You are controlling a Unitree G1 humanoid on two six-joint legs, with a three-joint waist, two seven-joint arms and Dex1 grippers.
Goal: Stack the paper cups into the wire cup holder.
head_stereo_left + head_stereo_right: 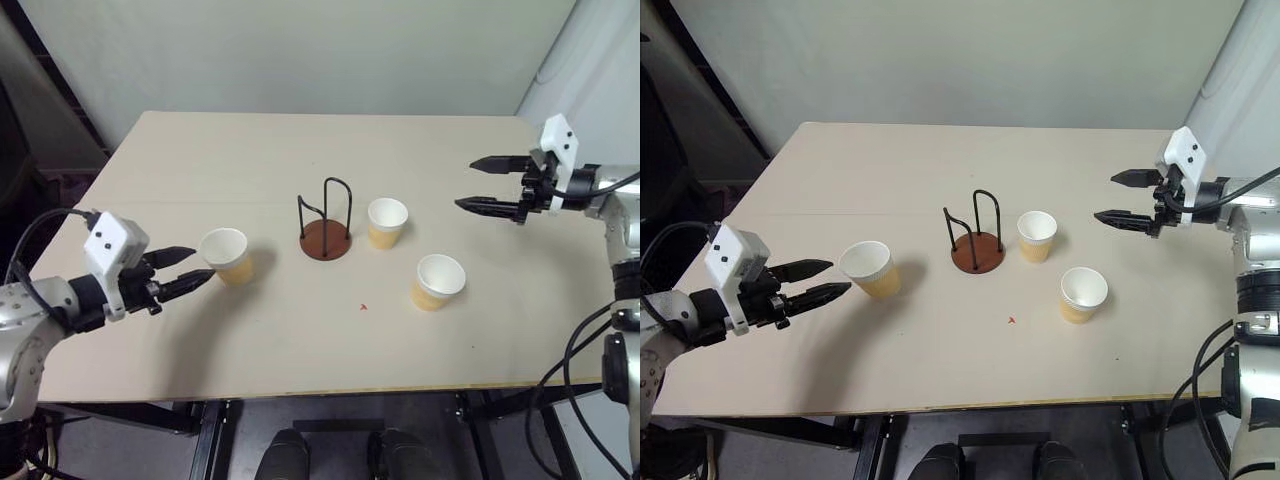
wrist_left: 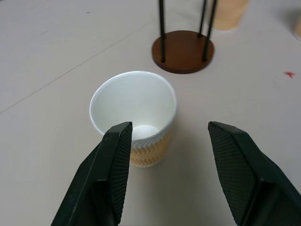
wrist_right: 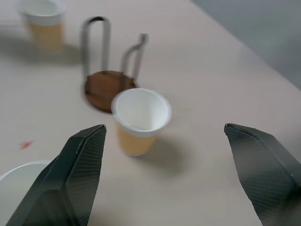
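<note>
Three paper cups stand upright on the table around the wire cup holder, which has nothing in it. One cup is left of the holder, with my left gripper open just short of it and its fingertips near the cup's rim. A second cup stands close to the holder's right side. The third cup is nearer the front right. My right gripper hovers wide open above the table's right part, well away from both cups, and holds nothing.
The beige table has a small red mark in front of the holder. Its right edge lies under my right arm. A grey wall runs behind the far edge.
</note>
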